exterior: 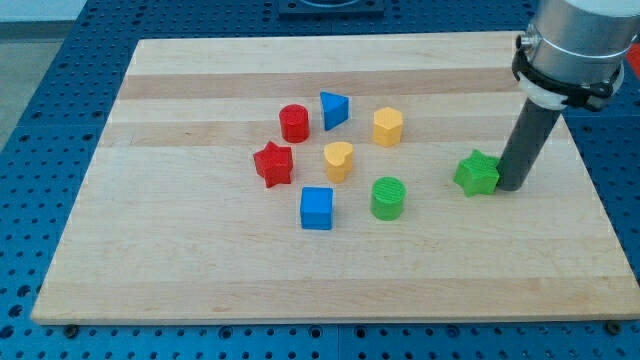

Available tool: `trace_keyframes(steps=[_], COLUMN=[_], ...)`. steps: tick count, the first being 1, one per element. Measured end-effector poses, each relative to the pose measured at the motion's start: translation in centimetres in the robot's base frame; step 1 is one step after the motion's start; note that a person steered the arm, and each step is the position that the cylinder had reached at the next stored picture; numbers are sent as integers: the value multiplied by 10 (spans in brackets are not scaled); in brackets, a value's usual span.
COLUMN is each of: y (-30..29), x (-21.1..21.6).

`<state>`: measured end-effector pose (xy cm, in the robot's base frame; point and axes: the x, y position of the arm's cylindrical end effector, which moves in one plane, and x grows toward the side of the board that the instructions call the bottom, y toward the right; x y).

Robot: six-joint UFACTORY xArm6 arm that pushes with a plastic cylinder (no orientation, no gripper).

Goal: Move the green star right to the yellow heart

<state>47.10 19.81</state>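
My tip [512, 186], a plain rod tool without jaws, touches the green star [477, 173].

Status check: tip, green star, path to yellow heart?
My tip at green star's right side. Yellow heart far left of it. Green cylinder near the path.

— Where does my tip [512, 186] sit?
— Just beside the green star [477, 173], at its three o'clock.
— And the yellow heart [339, 160]?
— Well apart, at the star's nine o'clock; the green cylinder [387, 198] lies at the heart's four o'clock.
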Motion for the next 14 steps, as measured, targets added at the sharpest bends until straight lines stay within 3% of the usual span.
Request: trace_keyframes(steps=[14], y=[-93], x=[-11])
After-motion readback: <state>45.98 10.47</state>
